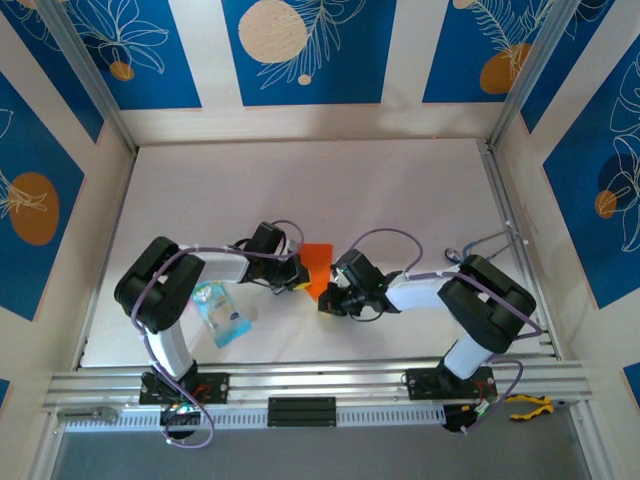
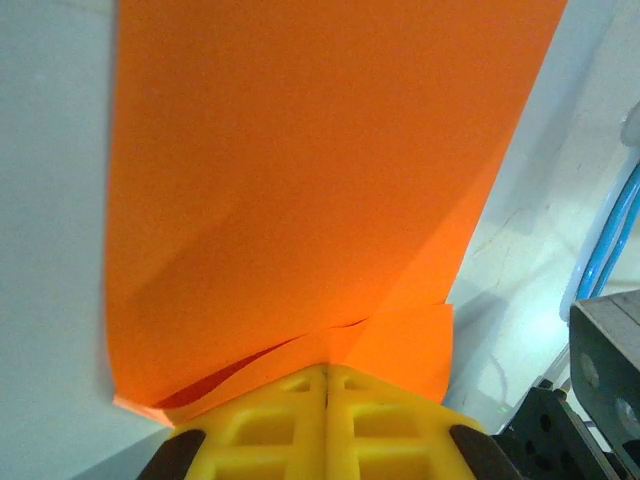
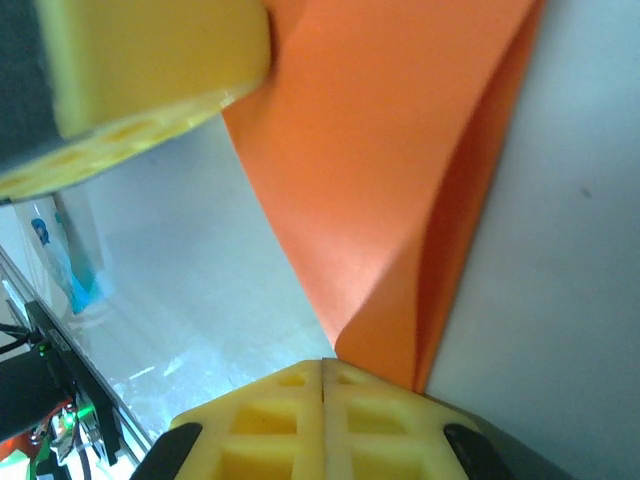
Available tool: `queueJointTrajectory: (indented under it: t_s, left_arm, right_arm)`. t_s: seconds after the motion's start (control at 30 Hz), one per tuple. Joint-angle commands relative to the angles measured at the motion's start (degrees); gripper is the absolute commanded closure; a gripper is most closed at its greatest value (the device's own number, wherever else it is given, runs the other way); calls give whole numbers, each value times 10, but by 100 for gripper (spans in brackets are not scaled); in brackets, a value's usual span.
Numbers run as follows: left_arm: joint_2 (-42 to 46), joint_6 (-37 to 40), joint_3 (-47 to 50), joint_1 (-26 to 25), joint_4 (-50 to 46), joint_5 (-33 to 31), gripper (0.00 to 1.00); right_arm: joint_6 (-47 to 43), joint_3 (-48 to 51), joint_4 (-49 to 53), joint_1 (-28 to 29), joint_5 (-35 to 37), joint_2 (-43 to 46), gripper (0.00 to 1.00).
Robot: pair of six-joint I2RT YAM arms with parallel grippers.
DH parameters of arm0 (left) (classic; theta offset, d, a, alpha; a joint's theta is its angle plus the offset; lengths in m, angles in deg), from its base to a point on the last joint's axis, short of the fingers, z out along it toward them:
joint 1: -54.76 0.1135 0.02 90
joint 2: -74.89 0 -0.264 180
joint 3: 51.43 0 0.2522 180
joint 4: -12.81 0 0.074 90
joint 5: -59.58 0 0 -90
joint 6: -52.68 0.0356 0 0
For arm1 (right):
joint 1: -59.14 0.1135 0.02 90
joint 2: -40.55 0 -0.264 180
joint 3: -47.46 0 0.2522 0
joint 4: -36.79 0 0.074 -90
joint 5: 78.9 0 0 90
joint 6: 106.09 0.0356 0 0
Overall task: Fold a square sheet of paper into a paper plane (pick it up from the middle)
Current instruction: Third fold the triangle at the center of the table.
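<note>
1. On the white table [image 1: 300, 180], walled on three sides by blue-patterned panels, the far half lies bare in the top view. The near edge carries an aluminium rail [image 1: 330, 385] with both arm bases.
2. Both arms bend inward and meet at the near middle, leaving little room between them. Open surface remains toward the far wall and both side edges.
3. The orange sheet of paper [image 1: 318, 262] lies between the two grippers and is a small patch from above. The left wrist view gives it as a broad panel [image 2: 300, 180] with a diagonal crease and doubled layers along its lower edge. The right wrist view [image 3: 400, 180] gives a fold running upward, with a flap on the right. Whether it is lifted off the table cannot be told.
4. The left gripper [image 1: 297, 278] [image 2: 326, 370] is clenched on the sheet's layered edge, its yellow fingers pressed together.
5. The right gripper [image 1: 325, 297] [image 3: 322, 362] presses on the sheet at the fold's base, fingers meeting. One finger [image 3: 150, 70] of the left gripper hangs close above.
6. A blue and clear packet [image 1: 222, 312] [image 3: 60, 260] lies by the left arm, apart from the paper.
7. Yellow-handled pliers [image 1: 528, 405] rest on the rail's right end.
</note>
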Motion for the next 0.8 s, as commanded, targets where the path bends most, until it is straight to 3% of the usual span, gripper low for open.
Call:
queueJointTrajectory:
  t_s: [0.0, 0.37, 0.53, 0.77]
  left_arm:
    - [-21, 4, -2, -4, -27, -31, 100]
    - [-17, 0, -1, -4, -22, -28, 100]
    - [-20, -1, -1, -4, -17, -25, 100]
    - [-19, -1, -2, -5, -17, -24, 100]
  right_arm:
    - [7, 34, 26, 0, -11, 13, 96]
    - [13, 3, 29, 4, -11, 80, 96]
    - [14, -48, 50, -8, 13, 35, 96]
    - [25, -93, 36, -13, -9, -37, 96]
